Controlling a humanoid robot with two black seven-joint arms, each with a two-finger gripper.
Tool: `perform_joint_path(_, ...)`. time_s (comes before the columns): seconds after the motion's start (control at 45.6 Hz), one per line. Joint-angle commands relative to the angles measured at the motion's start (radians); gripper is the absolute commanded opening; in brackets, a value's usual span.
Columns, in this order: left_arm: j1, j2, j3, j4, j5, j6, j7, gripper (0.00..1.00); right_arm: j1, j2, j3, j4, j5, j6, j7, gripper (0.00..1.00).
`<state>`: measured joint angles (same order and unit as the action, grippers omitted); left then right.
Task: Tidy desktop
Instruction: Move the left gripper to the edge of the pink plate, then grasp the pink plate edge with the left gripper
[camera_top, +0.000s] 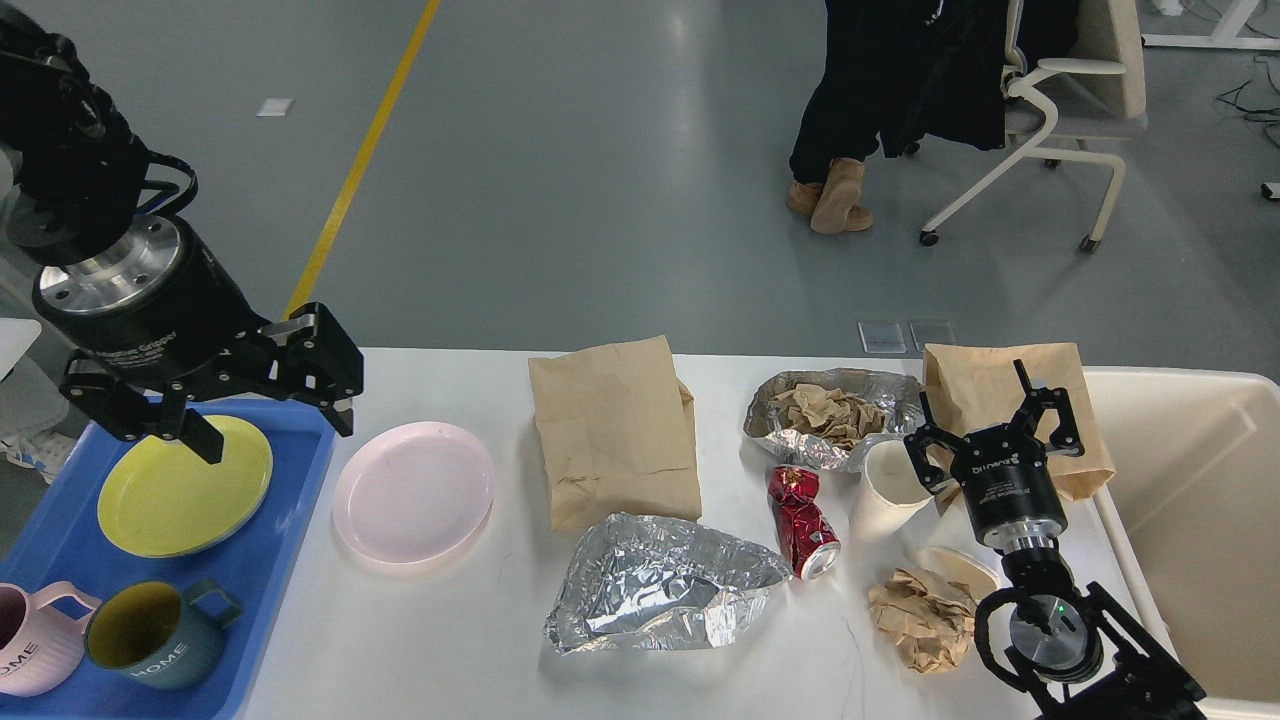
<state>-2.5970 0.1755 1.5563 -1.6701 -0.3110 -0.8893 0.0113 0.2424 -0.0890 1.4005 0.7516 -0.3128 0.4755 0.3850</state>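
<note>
The white desktop (450, 630) is littered. On it lie a pink plate (413, 490), a brown paper bag (615, 430), crumpled foil (660, 585), a crushed red can (803, 520), a white paper cup (885, 490), a foil dish of crumpled paper (830, 410) and a brown paper wad (920, 620). My left gripper (275, 430) hangs open and empty above the blue tray's right edge, between the yellow plate (185, 490) and the pink plate. Just right of the cup, my right gripper (990, 425) stands open and empty in front of a second brown bag (1000, 385).
The blue tray (290, 530) at the left holds the yellow plate, a pink mug (30, 650) and a blue mug (150, 630). A cream bin (1190, 520) stands at the right end. A seated person and a chair are beyond the table.
</note>
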Motion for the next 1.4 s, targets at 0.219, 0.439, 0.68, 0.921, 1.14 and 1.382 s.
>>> perform_joint_path(0.219,-0.046,0.012,-0.059,-0.026,-0.01,-0.014,-0.004,0.96,0.0,0.0,0.0,0.0,0.0,0.0,0.0,1.0)
perform_joint_path(0.439,0.104,0.091,-0.024,0.03,0.021,0.078,-0.004,0.96,0.0,0.0,0.0,0.0,0.0,0.0,0.0,1.0)
perform_joint_path(0.68,0.5,0.151,-0.051,0.168,-0.126,0.337,0.007,0.94,0.0,0.0,0.0,0.0,0.0,0.0,0.0,1.0)
perform_joint_path(0.921,0.909,0.162,-0.136,0.332,-0.315,0.581,0.009,0.94,0.0,0.0,0.0,0.002,0.0,0.0,0.0,1.0)
perform_joint_path(1.14,1.127,0.225,-0.363,0.47,-0.309,0.719,0.016,0.94,0.0,0.0,0.0,0.002,0.0,0.0,0.0,1.0)
perform_joint_path(1.382,1.296,0.233,-0.486,0.609,-0.212,0.825,0.007,0.96,0.0,0.0,0.0,0.002,0.0,0.0,0.0,1.0)
